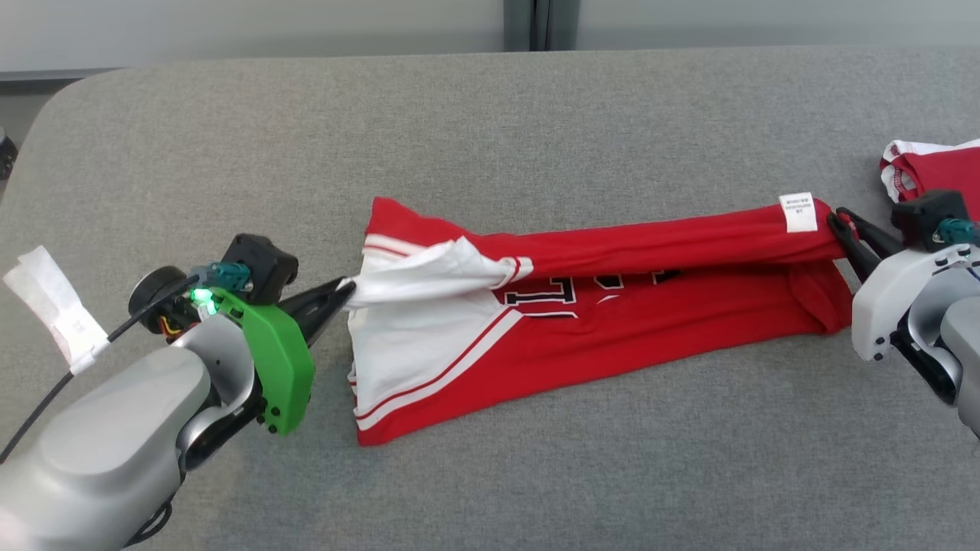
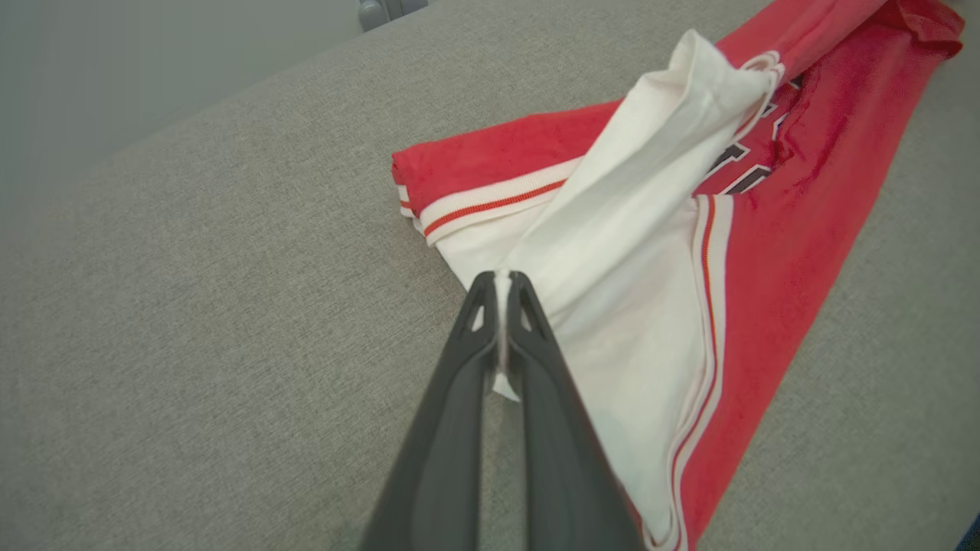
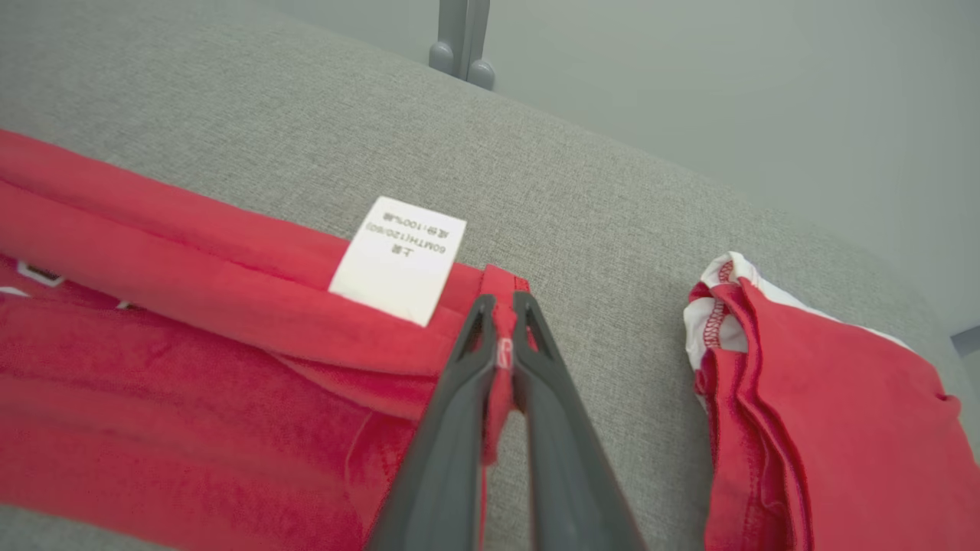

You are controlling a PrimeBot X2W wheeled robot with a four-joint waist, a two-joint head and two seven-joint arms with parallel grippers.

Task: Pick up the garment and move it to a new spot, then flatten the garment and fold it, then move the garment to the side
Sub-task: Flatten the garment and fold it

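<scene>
A red and white garment [image 1: 582, 306] with dark lettering lies stretched across the grey padded table [image 1: 490, 138], its upper layer folded over along its length. My left gripper [image 1: 346, 291] is shut on the white sleeve end at the garment's left side; in the left wrist view the white cloth [image 2: 651, 252] is pinched between the fingertips of that gripper [image 2: 501, 287]. My right gripper [image 1: 840, 222] is shut on the red hem at the garment's right end. In the right wrist view that gripper [image 3: 501, 306] pinches red cloth [image 3: 191, 306] beside a white care label [image 3: 398, 259].
A second red and white garment [image 1: 934, 172] lies folded at the table's right edge, close behind my right wrist, seen too in the right wrist view [image 3: 811, 405]. A white paper tag [image 1: 53, 302] hangs from my left arm's cable. Bare grey table lies in front and behind.
</scene>
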